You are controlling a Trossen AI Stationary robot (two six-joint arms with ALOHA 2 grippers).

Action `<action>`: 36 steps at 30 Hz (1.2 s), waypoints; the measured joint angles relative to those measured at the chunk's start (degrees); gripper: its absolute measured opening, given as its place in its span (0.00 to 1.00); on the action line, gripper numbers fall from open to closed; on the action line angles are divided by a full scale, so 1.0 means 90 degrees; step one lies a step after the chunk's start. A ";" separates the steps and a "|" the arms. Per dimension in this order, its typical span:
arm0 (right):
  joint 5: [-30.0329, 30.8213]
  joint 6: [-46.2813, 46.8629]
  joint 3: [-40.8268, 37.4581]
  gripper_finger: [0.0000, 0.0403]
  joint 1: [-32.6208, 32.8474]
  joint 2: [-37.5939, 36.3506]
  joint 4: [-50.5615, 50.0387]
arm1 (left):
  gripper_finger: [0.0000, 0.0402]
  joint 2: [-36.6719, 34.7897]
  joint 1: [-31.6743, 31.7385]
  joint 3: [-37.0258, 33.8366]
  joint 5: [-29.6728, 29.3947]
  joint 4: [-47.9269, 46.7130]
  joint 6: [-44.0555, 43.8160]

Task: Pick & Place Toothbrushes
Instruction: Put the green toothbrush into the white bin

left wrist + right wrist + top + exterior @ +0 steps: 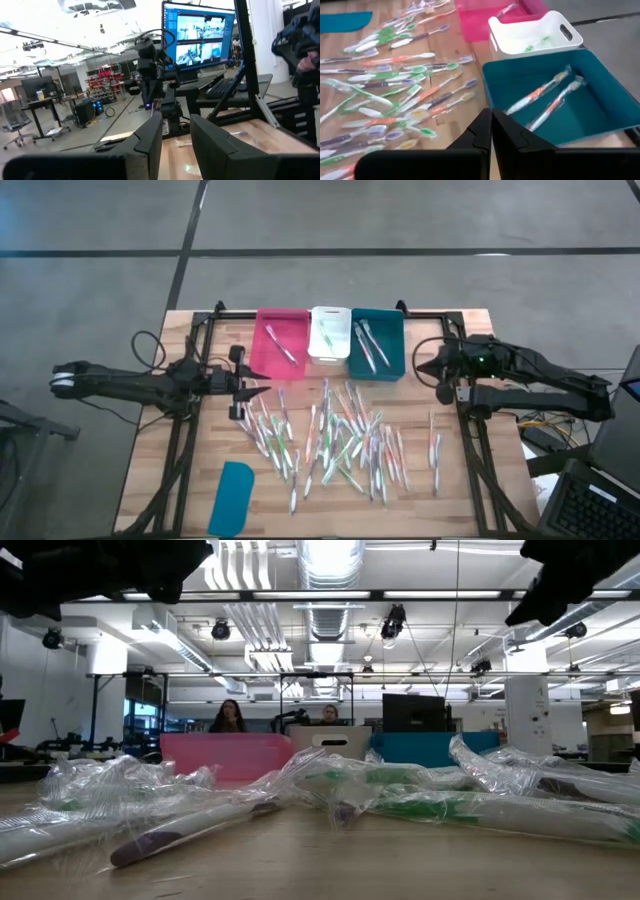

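We are between picks: the right gripper (491, 131), fingers closed and empty, hangs by the teal bin (600, 95); left gripper (176, 135) half-open, empty. Next, a toothbrush from the pile (335, 442) on the surface.

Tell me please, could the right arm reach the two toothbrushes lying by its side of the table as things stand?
Probably yes. The two toothbrushes lie apart from the pile, on bare wood just in front of the right gripper, with nothing between them. Its jaws are shut and empty, so they must open first.
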 joint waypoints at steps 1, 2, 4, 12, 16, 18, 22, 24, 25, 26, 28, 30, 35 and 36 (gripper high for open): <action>0.0002 -0.0002 -0.0009 0.02 -0.0002 -0.0093 0.0080 | 0.26 0.0009 0.0000 0.0031 0.0001 -0.0005 -0.0007; 0.0000 -0.0002 -0.0009 0.02 -0.0002 -0.0165 0.0148 | 0.26 0.0024 -0.0002 0.0079 -0.0001 -0.0057 0.0001; 0.0000 -0.0005 -0.0016 0.02 -0.0002 -0.0289 0.0113 | 0.26 0.0067 -0.0002 0.0239 -0.0018 -0.0402 0.0123; 0.0002 -0.0027 -0.0016 0.02 -0.0002 -0.0419 0.0115 | 0.26 0.0574 -0.0115 0.1763 -0.0444 -0.3998 0.0013; 0.0005 -0.0027 -0.0016 0.02 -0.0002 -0.0363 0.0113 | 0.26 0.1084 -0.0371 0.2667 -0.0531 -0.5665 0.0058; 0.0004 -0.0029 -0.0016 0.02 -0.0002 -0.0344 0.0115 | 0.26 0.1394 -0.0566 0.3029 -0.0532 -0.6225 0.0350; 0.0005 -0.0029 -0.0016 0.02 -0.0002 -0.0327 0.0115 | 0.23 0.2038 -0.1053 0.3488 -0.0531 -0.6944 0.1820; 0.0005 -0.0029 -0.0016 0.02 -0.0002 -0.0322 0.0115 | 0.21 0.2343 -0.1316 0.3629 -0.0574 -0.7202 0.2407; 0.0005 -0.0029 -0.0016 0.02 -0.0002 -0.0322 0.0115 | 0.20 0.2483 -0.1454 0.3678 -0.0664 -0.7289 0.2548; 0.0005 -0.0029 -0.0016 0.02 -0.0002 -0.0327 0.0113 | 0.20 0.2624 -0.1589 0.3730 -0.0805 -0.7344 0.2597; 0.0006 -0.0029 -0.0016 0.02 -0.0002 -0.0330 0.0115 | 0.19 0.2873 -0.1840 0.3805 -0.1134 -0.7389 0.2571; 0.0007 -0.0029 -0.0016 0.02 -0.0002 -0.0330 0.0114 | 0.18 0.3094 -0.2072 0.3859 -0.1467 -0.7390 0.2483; 0.0007 -0.0029 -0.0016 0.02 -0.0002 -0.0330 0.0114 | 0.19 0.3608 -0.2522 0.4000 -0.1687 -0.7388 0.2183; 0.0007 -0.0029 -0.0016 0.02 -0.0002 -0.0330 0.0113 | 0.20 0.3705 -0.2592 0.4042 -0.1687 -0.7378 0.2110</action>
